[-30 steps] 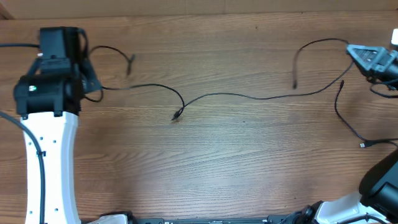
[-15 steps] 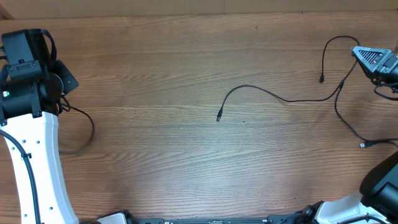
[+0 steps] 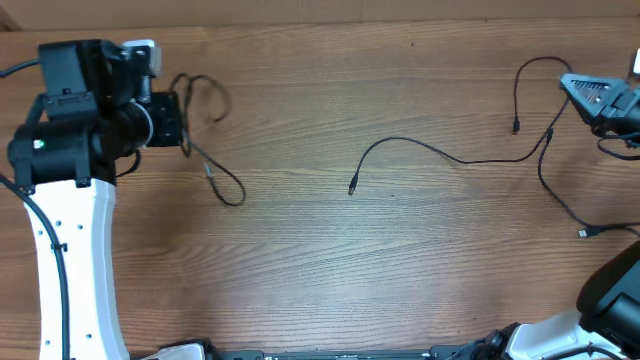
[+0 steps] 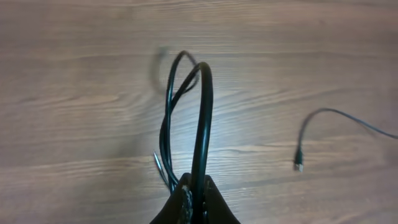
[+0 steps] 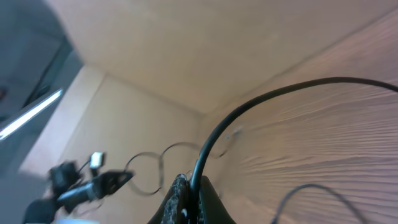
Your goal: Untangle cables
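Pinching the left cable (image 4: 202, 118) between fingers pressed tight together, your left hand (image 4: 193, 199) sits at the upper left of the overhead frame. That thin black cable leaves the grip in a doubled loop, then trails down toward left-centre, well apart from the others. Your right hand (image 5: 186, 198), at the upper right edge of the overhead frame, is clamped the same way on a second cable (image 5: 261, 102). Out from it, a long run (image 3: 450, 158) sweeps left to a plug tip (image 3: 351, 188) at mid-frame. A short arc ends in another tip (image 3: 516, 126) just left of the hand, and a third tip (image 3: 583, 233) lies lower, by the right edge. You have one cable on the left and, counting three loose tips, at least two on the right. Where those cross beneath the hand you cannot tell them apart. Open wooden surface (image 3: 330, 280) stretches across the centre and bottom of the frame between the two groups, while the right hand sits hard against the right edge.
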